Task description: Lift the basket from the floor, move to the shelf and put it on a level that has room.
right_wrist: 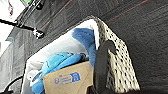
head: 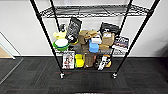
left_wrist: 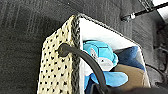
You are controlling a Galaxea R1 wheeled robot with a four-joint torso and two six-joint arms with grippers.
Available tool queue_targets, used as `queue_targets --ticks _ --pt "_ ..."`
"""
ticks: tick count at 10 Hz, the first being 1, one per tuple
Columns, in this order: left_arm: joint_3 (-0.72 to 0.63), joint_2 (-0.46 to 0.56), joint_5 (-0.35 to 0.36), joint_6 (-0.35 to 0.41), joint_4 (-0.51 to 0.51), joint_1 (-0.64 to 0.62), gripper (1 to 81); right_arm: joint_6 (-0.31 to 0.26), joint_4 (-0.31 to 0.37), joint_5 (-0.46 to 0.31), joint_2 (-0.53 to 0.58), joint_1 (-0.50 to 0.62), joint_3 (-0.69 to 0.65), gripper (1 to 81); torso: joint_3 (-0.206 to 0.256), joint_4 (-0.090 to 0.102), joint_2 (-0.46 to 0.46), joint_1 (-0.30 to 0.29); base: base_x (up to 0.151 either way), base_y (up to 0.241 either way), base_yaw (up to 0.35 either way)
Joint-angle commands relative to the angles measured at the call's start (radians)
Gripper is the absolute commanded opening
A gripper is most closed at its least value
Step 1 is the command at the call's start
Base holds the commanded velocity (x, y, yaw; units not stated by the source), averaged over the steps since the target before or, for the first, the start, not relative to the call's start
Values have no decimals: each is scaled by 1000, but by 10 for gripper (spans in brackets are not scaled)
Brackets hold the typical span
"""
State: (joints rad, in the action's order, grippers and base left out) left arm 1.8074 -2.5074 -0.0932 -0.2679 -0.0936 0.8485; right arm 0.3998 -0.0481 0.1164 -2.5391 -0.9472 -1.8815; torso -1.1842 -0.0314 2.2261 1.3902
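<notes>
Fingers on both my arms are closed on a basket's handles at the near edge of each wrist view.

One basket [left_wrist: 57, 75] is present, seen close from both wrists. It is woven, beige with dark flecks, with a grey braided rim and pale lining. Two dark looped handles are counted, one [left_wrist: 82, 58] at the end seen from my left wrist and one [right_wrist: 101, 62] at the end seen from my right. Each runs toward the camera's near edge. The carpet [left_wrist: 22, 50] lies beneath the basket in both wrist views; whether the basket touches it I cannot tell.

Contents noted: one light blue plush toy [left_wrist: 101, 53] with a pale face, one darker blue cloth [left_wrist: 128, 57], and one brown packet [right_wrist: 68, 80] bearing a blue printed label.

One black wire shelf [head: 40, 17] stands ahead against a white wall, on dark grey carpet. Its upper visible level [head: 100, 10] appears bare, though the view is poor. The two lower levels are crowded: a green bowl [head: 61, 45], a black pouch [head: 73, 28], a blue box [head: 93, 47], brown packets, a yellow container [head: 79, 60], and a magazine [head: 68, 60].
</notes>
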Motion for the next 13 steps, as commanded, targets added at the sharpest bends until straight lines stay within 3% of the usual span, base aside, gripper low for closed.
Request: queue_targets --ticks 1,5,7,9,13 --pt "-71 34 29 -2 -21 -94 10 27 24 22 29 133 55 10 0 0 -97 -63 0 0 0" --pt "-80 65 82 -4 -63 -108 10 27 22 -29 20 228 99 10 0 0 -233 -148 0 0 0" --pt "-117 90 82 -4 -64 -119 10 28 22 -29 26 224 102 10 101 0 -298 -190 0 0 0" --pt "-152 122 79 -4 -64 -139 10 33 20 -27 38 216 111 10 139 0 -349 -221 0 0 0" --pt "-221 165 72 -17 -66 -179 10 43 22 -23 61 241 148 10 270 0 -479 -306 0 0 0"
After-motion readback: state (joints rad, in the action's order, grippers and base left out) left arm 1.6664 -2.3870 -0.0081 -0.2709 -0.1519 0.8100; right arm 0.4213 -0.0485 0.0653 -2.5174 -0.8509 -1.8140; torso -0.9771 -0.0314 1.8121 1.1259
